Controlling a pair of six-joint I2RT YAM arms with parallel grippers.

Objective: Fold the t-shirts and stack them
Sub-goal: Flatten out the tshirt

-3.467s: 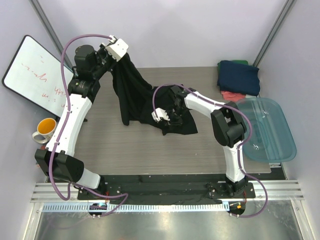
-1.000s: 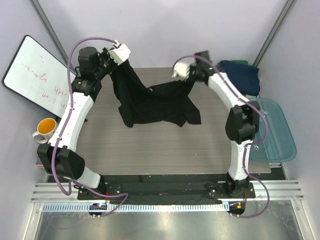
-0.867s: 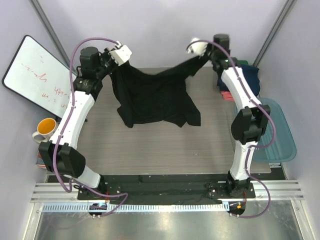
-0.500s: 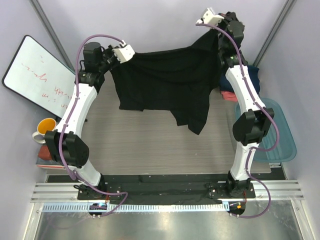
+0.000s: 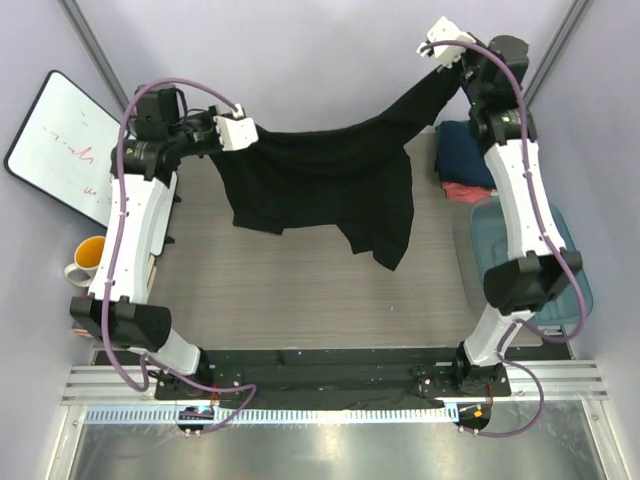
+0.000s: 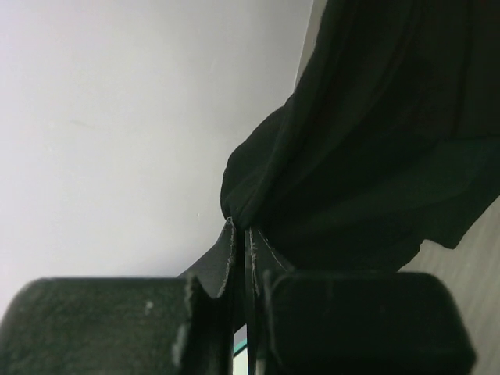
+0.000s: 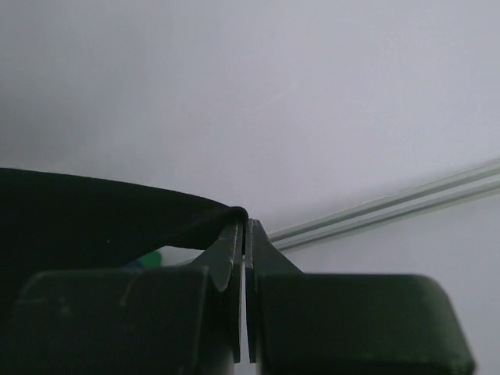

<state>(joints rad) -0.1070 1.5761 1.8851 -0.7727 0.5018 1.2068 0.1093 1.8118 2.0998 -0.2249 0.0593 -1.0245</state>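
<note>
A black t-shirt (image 5: 330, 185) hangs stretched in the air between my two grippers, above the grey table (image 5: 300, 290). My left gripper (image 5: 240, 130) is shut on its left end; the cloth (image 6: 367, 148) spreads away from the closed tips (image 6: 241, 228) in the left wrist view. My right gripper (image 5: 445, 45) is shut on the right end, raised high at the back; a black fold (image 7: 109, 207) runs into its closed tips (image 7: 244, 223). A navy t-shirt (image 5: 478, 150) lies folded on a coral-red one (image 5: 462, 190) at the back right. No print shows on the black shirt.
A translucent blue plastic tub (image 5: 530, 260) sits at the table's right edge. A whiteboard (image 5: 55, 135) leans at the far left. An orange and white mug (image 5: 88, 258) stands left of the table.
My right gripper has lifted the shirt's right end from the table up and to the back right. My left gripper has barely moved. The shirt has gone from bunched to spread out in the air.
</note>
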